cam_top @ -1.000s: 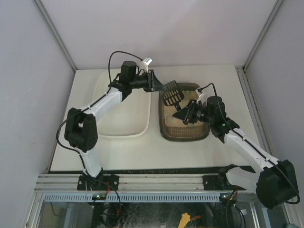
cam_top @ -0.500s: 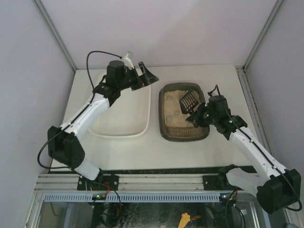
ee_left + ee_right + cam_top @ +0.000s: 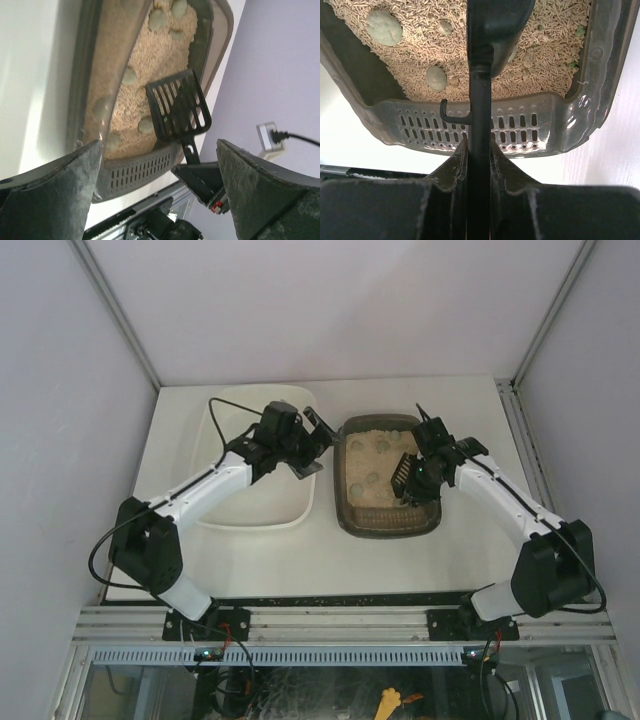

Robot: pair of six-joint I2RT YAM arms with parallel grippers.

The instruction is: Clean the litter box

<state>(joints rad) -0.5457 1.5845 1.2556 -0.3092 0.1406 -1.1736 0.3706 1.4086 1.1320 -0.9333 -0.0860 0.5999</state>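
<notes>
My left gripper (image 3: 314, 444) hangs over the gap between the white tub (image 3: 260, 524) and the litter box (image 3: 388, 527). The box sits right of centre in the overhead frame, just beside the tub on the table (image 3: 300, 560). The left fingers (image 3: 55, 195) are spread wide with nothing between them. In the left wrist view the box runs from the upper middle down to the lower left, beyond the fingertips.

My right gripper (image 3: 424, 478) is over the box's right side, clamped tight on the handle of the black slotted scoop (image 3: 403, 472). In the right wrist view that handle rises up the centre of the frame, crossing the box's perforated end wall. Grey-green lumps (image 3: 384, 26) lie in the beige litter, upper left. I cannot tell whether the scoop blade touches the litter.
</notes>
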